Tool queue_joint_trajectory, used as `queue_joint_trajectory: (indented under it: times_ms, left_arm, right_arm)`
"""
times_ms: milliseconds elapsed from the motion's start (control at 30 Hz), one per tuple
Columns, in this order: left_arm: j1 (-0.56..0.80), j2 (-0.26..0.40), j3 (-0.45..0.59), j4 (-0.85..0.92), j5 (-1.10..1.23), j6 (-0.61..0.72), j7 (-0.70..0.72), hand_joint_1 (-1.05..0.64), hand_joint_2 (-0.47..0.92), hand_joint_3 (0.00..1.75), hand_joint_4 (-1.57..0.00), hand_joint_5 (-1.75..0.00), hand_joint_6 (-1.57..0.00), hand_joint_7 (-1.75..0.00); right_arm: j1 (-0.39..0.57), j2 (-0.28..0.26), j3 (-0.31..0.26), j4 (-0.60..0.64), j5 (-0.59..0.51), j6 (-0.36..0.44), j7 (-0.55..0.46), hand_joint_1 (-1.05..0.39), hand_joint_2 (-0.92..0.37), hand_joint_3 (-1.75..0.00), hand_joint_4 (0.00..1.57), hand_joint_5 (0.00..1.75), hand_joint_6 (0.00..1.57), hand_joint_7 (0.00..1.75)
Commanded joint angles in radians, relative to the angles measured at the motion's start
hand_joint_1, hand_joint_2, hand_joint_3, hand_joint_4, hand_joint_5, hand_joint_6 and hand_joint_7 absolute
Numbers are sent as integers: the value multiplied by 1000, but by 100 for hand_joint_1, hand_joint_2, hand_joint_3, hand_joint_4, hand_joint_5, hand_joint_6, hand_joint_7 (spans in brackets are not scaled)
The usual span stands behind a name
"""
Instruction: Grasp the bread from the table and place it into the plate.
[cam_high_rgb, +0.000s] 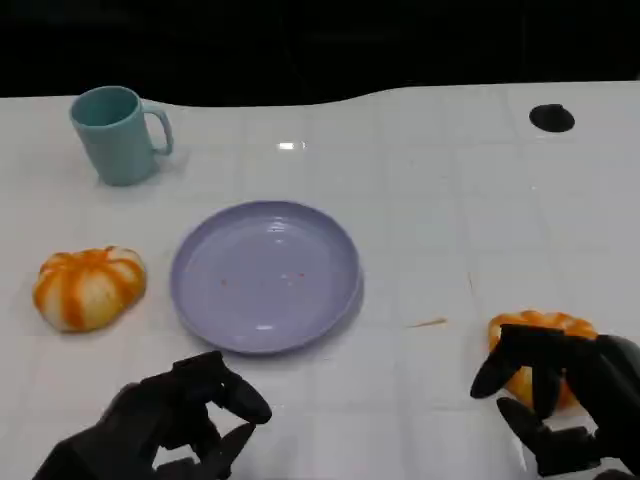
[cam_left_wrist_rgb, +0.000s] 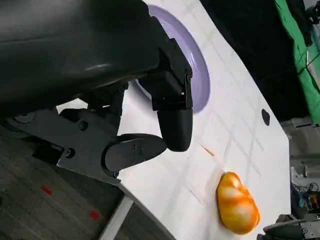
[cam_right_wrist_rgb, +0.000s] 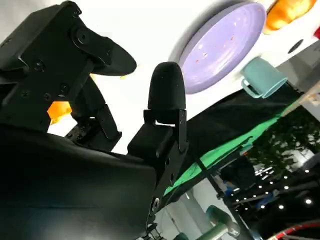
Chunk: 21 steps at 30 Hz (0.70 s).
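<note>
Two orange-and-white bread rolls lie on the white table. One roll (cam_high_rgb: 90, 288) sits left of the lilac plate (cam_high_rgb: 265, 275). The other roll (cam_high_rgb: 545, 335) lies at the right front, and my right hand (cam_high_rgb: 560, 385) hovers over its near side with fingers only slightly apart, gripping nothing. A sliver of that roll (cam_right_wrist_rgb: 59, 111) shows between the fingers in the right wrist view. My left hand (cam_high_rgb: 180, 420) hovers at the front left, just before the plate, fingers loosely apart and empty. The left wrist view shows the plate (cam_left_wrist_rgb: 200, 75) and the right roll (cam_left_wrist_rgb: 237, 202).
A teal mug (cam_high_rgb: 118, 133) stands at the back left, and it also shows beyond the plate (cam_right_wrist_rgb: 225, 45) as the mug (cam_right_wrist_rgb: 262, 77) in the right wrist view. A small black disc (cam_high_rgb: 551, 118) lies at the back right. A thin crumb streak (cam_high_rgb: 428, 323) lies between plate and right roll.
</note>
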Motion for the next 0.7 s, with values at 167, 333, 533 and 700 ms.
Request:
queue_joint_trajectory:
  times_ms: [167, 333, 533, 700]
  left_arm:
    - [6, 10, 5, -9, -5, 9, -7, -24, 81, 62, -63, -175, -65, -126]
    - [6, 9, 3, -6, -3, 6, -6, -23, 81, 63, -62, -175, -65, -126]
    - [5, 6, 0, -3, 1, 1, -2, -24, 80, 64, -62, -175, -65, -125]
    - [5, 8, -2, -6, 3, 1, -3, -24, 81, 65, -63, -175, -64, -125]
  right_arm:
    - [12, -74, -16, -165, -199, 162, 71, -30, -40, -80, 68, 119, 79, 61]
    - [10, -136, -16, -253, -329, 238, 155, -33, -71, -15, 60, 77, 78, 18]
    - [9, -180, -15, -348, -428, 319, 285, -39, -78, -3, 39, 46, 64, 2]
    - [9, -187, 0, -386, -504, 363, 361, -46, -82, -2, 24, 32, 45, 0]
